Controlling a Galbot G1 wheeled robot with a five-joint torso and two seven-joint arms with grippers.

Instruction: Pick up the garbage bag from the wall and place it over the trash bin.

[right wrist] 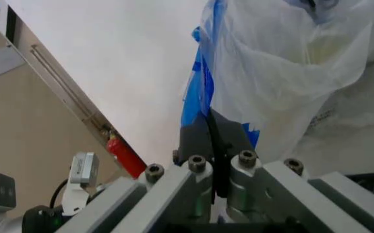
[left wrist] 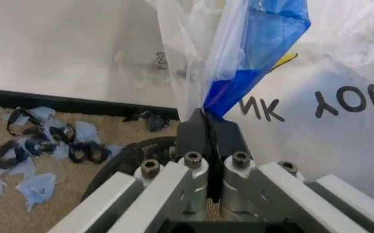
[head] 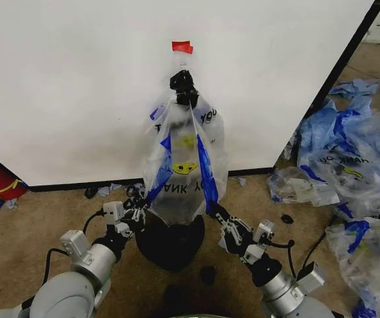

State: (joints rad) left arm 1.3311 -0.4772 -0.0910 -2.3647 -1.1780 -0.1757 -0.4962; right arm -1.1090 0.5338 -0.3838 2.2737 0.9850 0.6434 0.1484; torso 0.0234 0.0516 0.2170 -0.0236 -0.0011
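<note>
Garbage bag: we see the garbage bag [head: 184,169] hanging on the wall [head: 77,86], tied at its top by a black knot [head: 184,85] just below a red tape strip [head: 182,46]. Its lettering reads upside down, and the yellow smiley face [head: 184,168] sits in the middle of it.
Trash bin: the black trash bin [head: 171,242] stands on the carpet directly under the bag, and the bag's lower end reaches its rim.
Left gripper: our left gripper [head: 138,211] is at the bag's lower left edge. In the left wrist view its jaws are pressed together on the blue trim [left wrist: 229,94] of the bag.
Right gripper: our right gripper [head: 217,213] is at the bag's lower right edge. In the right wrist view its jaws are closed as well, with the blue edge of the bag pinched between them.
Floor: a heap of blue-and-clear bags [head: 352,159] lies to the right, and small black scraps [left wrist: 44,143] lie near the foot of the wall.
</note>
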